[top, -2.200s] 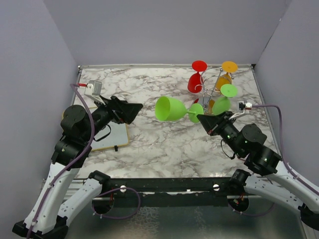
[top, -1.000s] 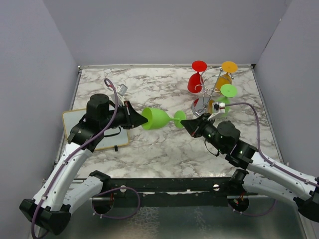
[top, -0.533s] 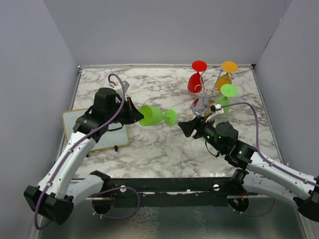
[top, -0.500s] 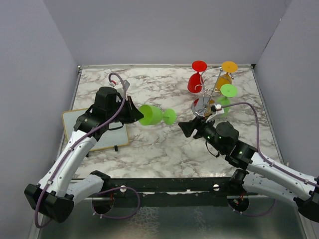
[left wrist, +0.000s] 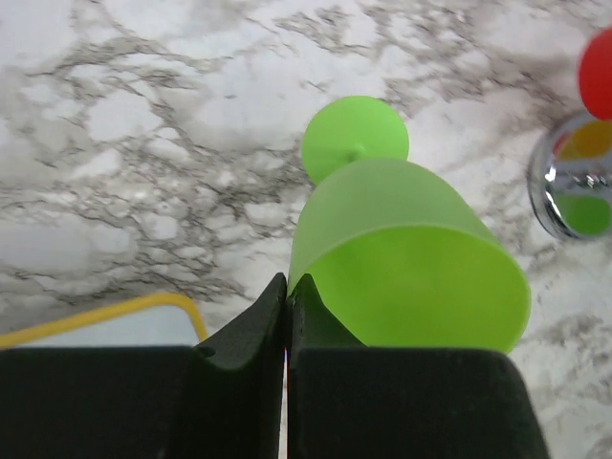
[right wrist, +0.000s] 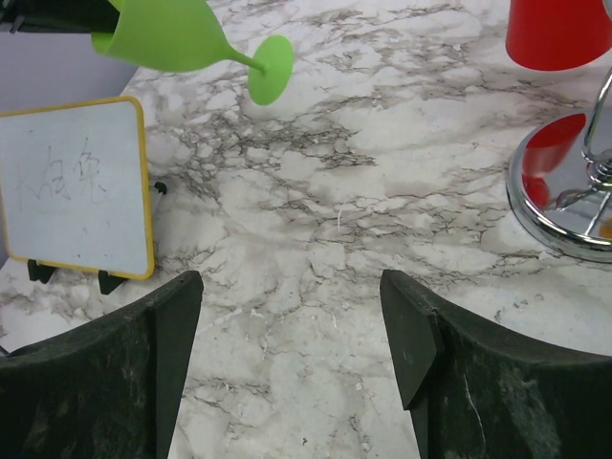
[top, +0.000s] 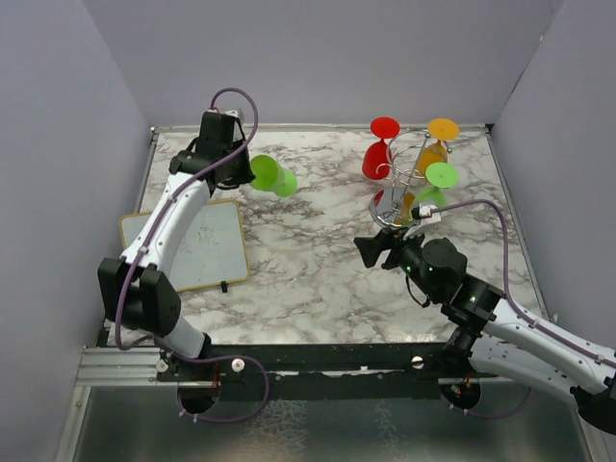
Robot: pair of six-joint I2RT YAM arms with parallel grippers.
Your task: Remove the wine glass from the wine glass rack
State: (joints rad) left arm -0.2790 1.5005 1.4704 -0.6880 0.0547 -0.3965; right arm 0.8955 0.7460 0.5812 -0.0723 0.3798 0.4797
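Wine glass [top: 269, 176] swung far-left — left gripper [left wrist: 288, 289] pinching its rim, seemingly

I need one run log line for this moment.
left claw: shut on green wine glass | right claw: open, empty | wine glass rack: other glasses hanging

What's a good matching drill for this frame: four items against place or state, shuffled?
Items
1. lime green plastic wine glass
2. red plastic wine glass
3. yellow-framed whiteboard
4. right end effector

States
A. open, holding nothing
B. hanging foot-up on the silver wire rack
C. near the left edge of the marble table
D. pinched at the rim by the left end effector, off the rack

Pairs: 1-D, 2-B, 3-C, 4-A
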